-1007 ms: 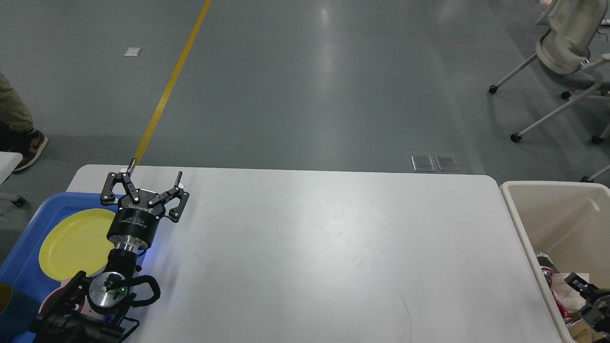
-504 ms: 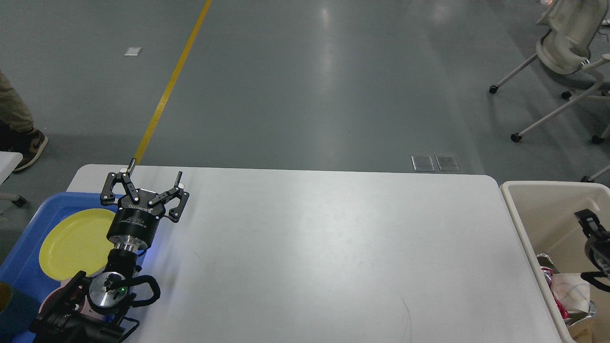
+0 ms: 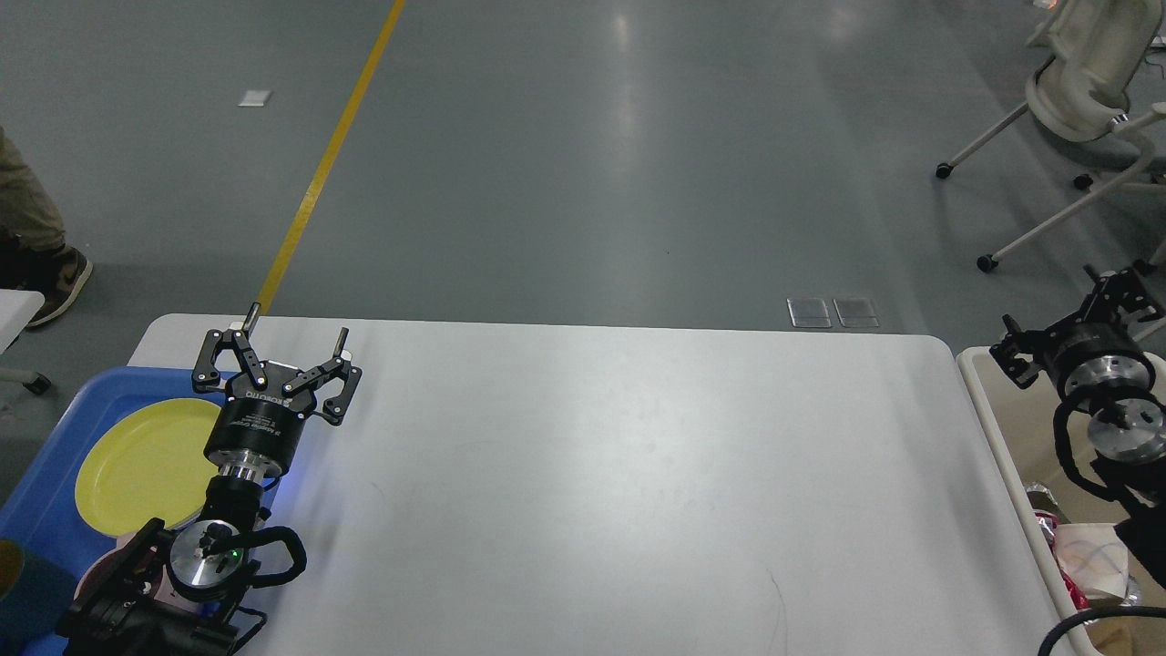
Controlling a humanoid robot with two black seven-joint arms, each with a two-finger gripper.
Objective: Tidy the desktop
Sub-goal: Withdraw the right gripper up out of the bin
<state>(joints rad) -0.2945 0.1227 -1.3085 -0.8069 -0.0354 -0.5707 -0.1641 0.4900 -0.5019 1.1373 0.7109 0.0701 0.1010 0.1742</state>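
The desktop spreads white and bare across the middle of my view, nothing on it left to collect that I can see, so I judge the tidying nearly or fully done. What changed: my right pincer, which a second ago was low in the beige bin among the crumpled rubbish, has risen clear and now hangs above the bin's far left corner. It carries nothing I can see; its fingers look spread, but it is dark and angled, so I cannot tell for certain. That reads to me as a drop completed and the arm withdrawing.

On the left, the blue tray holds a yellow plate. My left pincer has not moved: it hovers over the tray's right edge, fingers released and empty.

Nothing blocks the tabletop. Beyond it lie grey floor, a yellow line and a wheeled chair far right
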